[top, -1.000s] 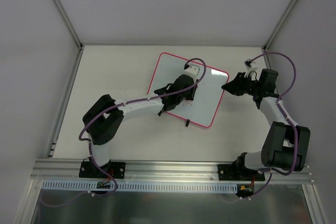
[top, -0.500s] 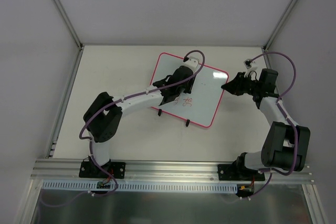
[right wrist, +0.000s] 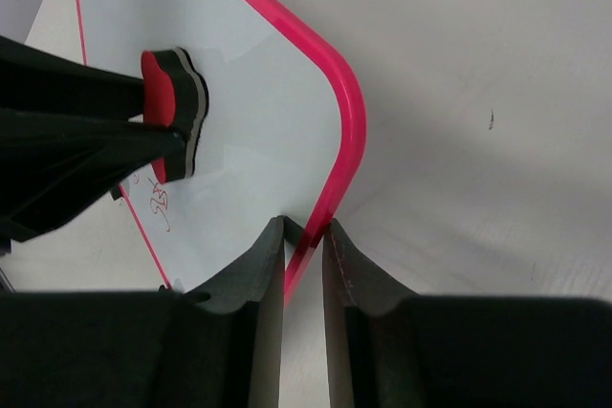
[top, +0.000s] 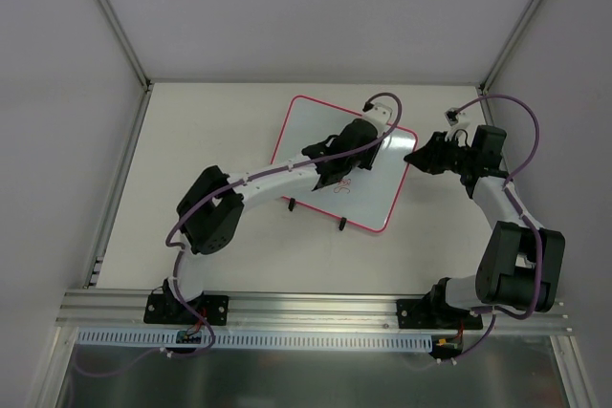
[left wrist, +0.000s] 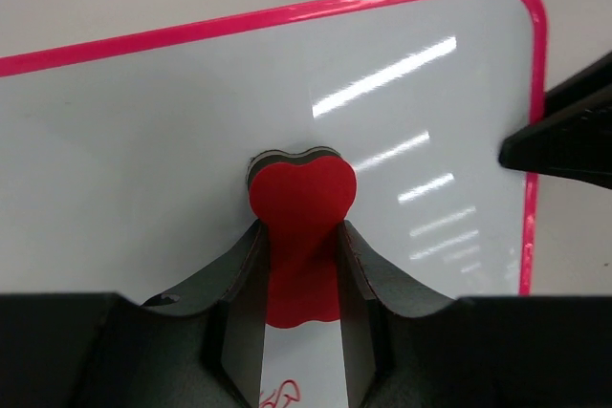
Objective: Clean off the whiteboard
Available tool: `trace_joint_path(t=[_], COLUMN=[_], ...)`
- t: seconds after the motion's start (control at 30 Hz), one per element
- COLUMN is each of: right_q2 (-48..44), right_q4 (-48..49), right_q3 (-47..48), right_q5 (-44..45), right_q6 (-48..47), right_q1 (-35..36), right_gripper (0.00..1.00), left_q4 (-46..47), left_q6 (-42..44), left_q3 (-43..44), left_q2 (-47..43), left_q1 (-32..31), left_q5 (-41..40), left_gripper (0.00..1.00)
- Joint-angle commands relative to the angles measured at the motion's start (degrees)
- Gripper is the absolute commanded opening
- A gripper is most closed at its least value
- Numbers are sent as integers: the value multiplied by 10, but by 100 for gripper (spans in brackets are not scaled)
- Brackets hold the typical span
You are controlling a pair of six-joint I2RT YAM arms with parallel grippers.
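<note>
Top external: whiteboard (top: pixel 306 131) lies lengthwise left-right, right end skewed nearer

The whiteboard (left wrist: pixel 143 140) has a smooth, shiny white face with bright streaks of light on it. Its pink frame (left wrist: pixel 287 14) looks like glossy plastic. The eraser (left wrist: pixel 302 193) has a dull red top over soft-looking foam. The left gripper (left wrist: pixel 302 226) has fingers (left wrist: pixel 239 279) of dull, dark plastic. The table (right wrist: pixel 478 93) is pale and matt.

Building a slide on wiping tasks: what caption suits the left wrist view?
Left claw holds a red eraser on the pink-framed whiteboard; red writing shows beneath.
</note>
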Motion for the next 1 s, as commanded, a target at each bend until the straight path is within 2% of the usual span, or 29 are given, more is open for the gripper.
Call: trace_joint_path(t=[0.0, 0.2, 0.33, 0.43, 0.7, 0.97], right_q2=[-22, -24, -24, -23, -17, -14], right_q4=[17, 15, 15, 15, 15, 15], right_q3=[-4, -4, -7, -5, -6, -6], right_q5=[-28, -25, -23, -25, -27, -29], right_q6=[-28, -29, -29, -28, -30, -29], right_q1=[19, 19, 19, 19, 19, 19], right_gripper=[0, 0, 0, 0, 0, 0], left_q4=[-41, -82, -84, -84, -38, 15], left_q6=[17, 13, -12, -64, -131, -175], left_q3=[2, -24, -87, -142, -274, -344], left_q2=[53, 49, 2, -44, -147, -160], left_q1=[-29, -42, -34, -1, 78, 119], left_q5=[41, 69, 9, -4, -77, -86], left_gripper=[0, 0, 0, 0, 0, 0])
